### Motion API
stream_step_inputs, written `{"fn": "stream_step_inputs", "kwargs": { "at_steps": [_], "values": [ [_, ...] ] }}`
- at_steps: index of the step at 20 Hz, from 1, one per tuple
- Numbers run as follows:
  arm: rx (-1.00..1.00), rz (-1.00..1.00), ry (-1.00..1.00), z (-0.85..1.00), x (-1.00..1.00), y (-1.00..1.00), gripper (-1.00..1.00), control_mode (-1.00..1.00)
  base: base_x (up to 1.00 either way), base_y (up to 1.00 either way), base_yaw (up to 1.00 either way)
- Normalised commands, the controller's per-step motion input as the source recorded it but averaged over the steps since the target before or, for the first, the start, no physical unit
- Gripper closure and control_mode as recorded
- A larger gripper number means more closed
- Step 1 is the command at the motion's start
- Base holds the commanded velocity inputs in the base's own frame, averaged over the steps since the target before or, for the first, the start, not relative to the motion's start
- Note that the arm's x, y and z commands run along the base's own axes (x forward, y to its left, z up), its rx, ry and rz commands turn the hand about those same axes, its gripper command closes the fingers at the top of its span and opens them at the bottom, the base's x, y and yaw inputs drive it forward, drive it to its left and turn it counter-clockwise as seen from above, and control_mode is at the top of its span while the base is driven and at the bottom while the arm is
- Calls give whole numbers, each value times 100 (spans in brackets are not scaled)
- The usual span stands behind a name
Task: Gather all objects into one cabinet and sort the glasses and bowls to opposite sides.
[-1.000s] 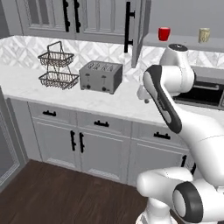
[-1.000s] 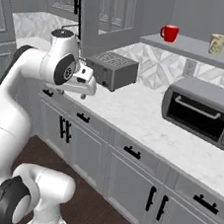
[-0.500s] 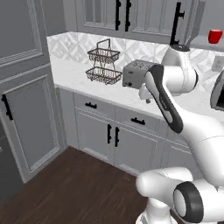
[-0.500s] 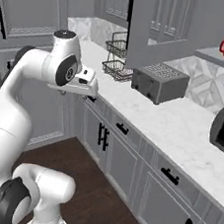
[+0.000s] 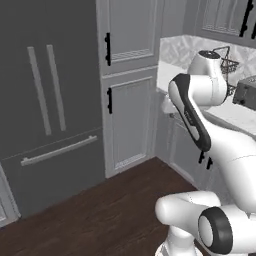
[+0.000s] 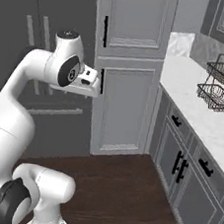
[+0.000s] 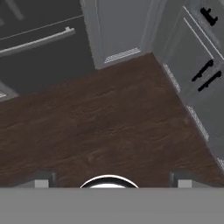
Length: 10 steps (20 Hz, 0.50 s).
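Observation:
The glasses, the bowls and the open cabinet shelf are out of view. My gripper [image 6: 90, 83] hangs in front of the tall grey cupboard, at about chest height, pointing down at the floor. In the hand view its two dark fingertips [image 7: 41, 180] stand far apart at the bottom edge, so the gripper [image 7: 111, 183] is open with nothing between them. Below it lies only dark wooden floor [image 7: 109, 118].
A dark fridge [image 5: 50, 125] stands at the left and a tall grey cupboard [image 5: 130, 100] beside it. The white counter [image 6: 203, 113] runs off to the right with a wire basket [image 6: 219, 85] and a toaster [image 5: 247, 92]. Grey wall cabinet doors [image 5: 235, 17] hang above.
The whole picture has swung left as the base turned: the shelf with the red cup and the oven have left the views, the fridge has come in. The gripper stays open.

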Motion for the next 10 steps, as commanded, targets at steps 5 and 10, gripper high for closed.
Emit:
{"fn": "stream_step_inputs", "kwargs": {
  "at_steps": [5, 10],
  "values": [
    [0, 0, 0, 0, 0, 0, -100, 100, 0, 66, 80],
    [0, 0, 0, 0, 0, 0, -100, 100, 0, 66, 85]
  ]
}}
